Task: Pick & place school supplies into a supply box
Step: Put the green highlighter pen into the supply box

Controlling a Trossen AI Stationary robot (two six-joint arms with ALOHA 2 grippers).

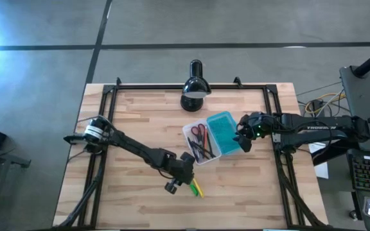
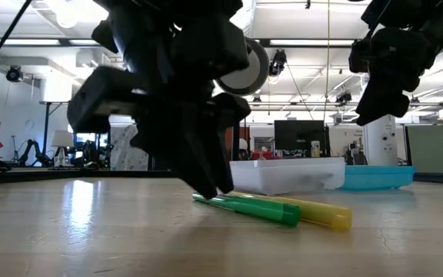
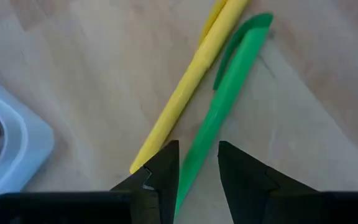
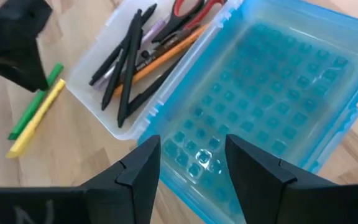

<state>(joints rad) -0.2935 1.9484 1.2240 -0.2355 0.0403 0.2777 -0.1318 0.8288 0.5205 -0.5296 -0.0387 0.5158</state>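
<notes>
— Left gripper (image 3: pixel 197 165) low over the pale wooden table (image 1: pixel 140 115), fingers parted narrowly and straddling one end of the slim green plastic pen (image 3: pixel 219 118), nothing clamped yet. Right beside it, touching along part of the length, the slim yellow plastic pen (image 3: pixel 188 87). Both lying flat on the wood, a little way from the box.

— Long axis?

— Running straight away from the wrist, roughly crosswise to the gap between the fingers, so a simple closing ought to catch the green barrel across its width. Tight, though (yellow barrel just outside one fingertip, likely to get nudged or pinched along with it).

— Nearer arm?

— Left, plainly. Right gripper (image 4: pixel 188 168) well apart from the pens, hovering above the ribbed teal-blue translucent lid (image 4: pixel 278 93) of the supply box (image 1: pixel 214 138), fingers spread moderately, empty.

— Box contents?

— In the clear translucent plastic tray (image 4: pixel 104 109): small red-handled scissors (image 4: pixel 188 12), several thin black pens (image 4: pixel 126 62), one thin orange pen (image 4: pixel 160 56). Lid hinged open and lying flat next to the tray.

— Surfaces?

— Smooth, glossy, round barrels on planked wood; prone to rolling if pushed sideways. Tray walls thin and rounded at the corners. Black desk lamp (image 1: pixel 194 86) at the table's far edge, out of the way.

— Remaining?

— By the look of it, only these two pens still outside.
</notes>
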